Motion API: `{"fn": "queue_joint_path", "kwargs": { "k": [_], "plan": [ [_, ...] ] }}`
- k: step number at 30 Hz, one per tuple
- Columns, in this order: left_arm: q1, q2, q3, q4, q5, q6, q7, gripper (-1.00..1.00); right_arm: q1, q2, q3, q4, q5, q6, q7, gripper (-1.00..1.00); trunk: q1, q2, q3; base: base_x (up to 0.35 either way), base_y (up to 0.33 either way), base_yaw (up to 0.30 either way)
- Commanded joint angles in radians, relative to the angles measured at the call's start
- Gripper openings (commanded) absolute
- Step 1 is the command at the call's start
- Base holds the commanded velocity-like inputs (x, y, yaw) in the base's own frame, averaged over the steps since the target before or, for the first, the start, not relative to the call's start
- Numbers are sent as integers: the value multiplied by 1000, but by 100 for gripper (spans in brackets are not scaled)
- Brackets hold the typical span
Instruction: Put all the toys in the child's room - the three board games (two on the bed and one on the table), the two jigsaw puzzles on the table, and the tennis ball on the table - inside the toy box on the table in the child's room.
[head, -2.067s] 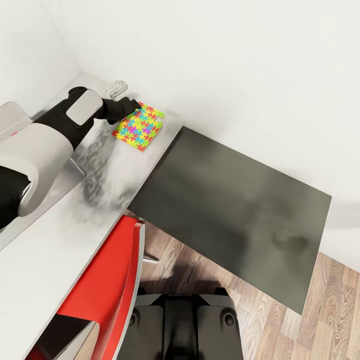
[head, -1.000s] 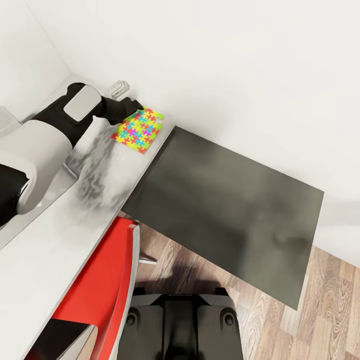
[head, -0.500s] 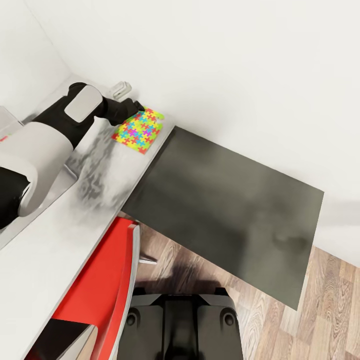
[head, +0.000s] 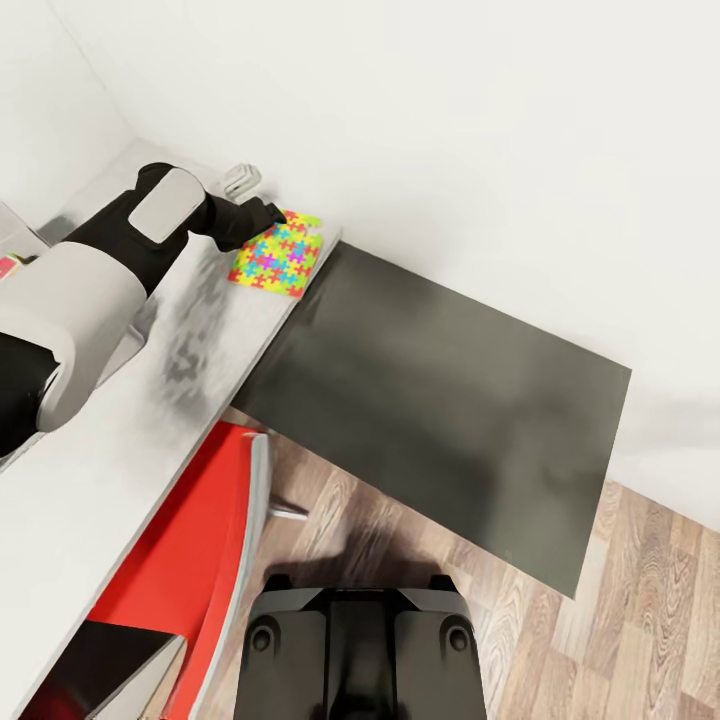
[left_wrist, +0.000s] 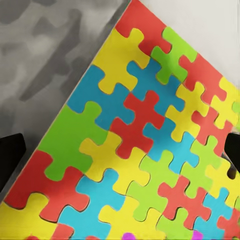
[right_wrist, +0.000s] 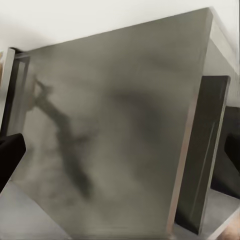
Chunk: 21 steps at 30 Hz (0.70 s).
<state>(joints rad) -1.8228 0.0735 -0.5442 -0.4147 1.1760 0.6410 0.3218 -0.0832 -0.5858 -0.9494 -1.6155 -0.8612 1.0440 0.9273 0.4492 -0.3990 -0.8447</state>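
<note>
The biggest thing seen in the head view is the table (head: 120, 440), with its light grey top running from the lower left up to the upper left of the frame and its dark grey wing (head: 440, 400) spread across the middle. A red chair (head: 190, 560) is tucked under the table at the lower left, and wooden floor (head: 660, 600) is seen at the lower right. The left arm (head: 110, 260) is stretched across the grey top from the left edge toward the upper left. A small grey clip-like thing (head: 240, 178) is seen near the wall just past the arm. The jigsaw puzzle (head: 276, 256) is lying flat in the upper left of the frame, close to the wall and just beside the place where the grey top meets the dark wing. The left gripper (head: 268, 212) is held at the puzzle's far edge, and in the left wrist view the puzzle (left_wrist: 140, 145) is seen between two dark fingertips (left_wrist: 11, 156) set wide apart, so nothing is gripped. The right gripper's fingertips (right_wrist: 10, 157) are also seen wide apart, with nothing held, facing the dark wing. The puzzle is very thin, so one finger should probably be slid under an edge, or the puzzle pushed out over the table's edge, before it is pinched. The squeeze should be slow so it is not bent.
</note>
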Motion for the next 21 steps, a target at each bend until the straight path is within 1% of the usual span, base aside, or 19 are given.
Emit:
{"fn": "queue_joint_path", "kwargs": {
  "k": [1, 17, 21],
  "plan": [
    [31, 1, -7, 28, 19, 2, 10, 100, -1, 0, -1, 0, 5, 3, 6, 100, 1, -1, -1, -43, -36, 0],
    [31, -1, -7, 25, 20, 1, 11, 100, -1, -1, 0, 0, 4, 3, 6, 100, 1, -1, -1, -12, -10, 0],
    [31, -1, -1, 25, 21, 1, 11, 100, -1, -2, 0, 0, 5, 3, 6, 100, 1, -1, -1, -2, -1, 0]
  ]
}}
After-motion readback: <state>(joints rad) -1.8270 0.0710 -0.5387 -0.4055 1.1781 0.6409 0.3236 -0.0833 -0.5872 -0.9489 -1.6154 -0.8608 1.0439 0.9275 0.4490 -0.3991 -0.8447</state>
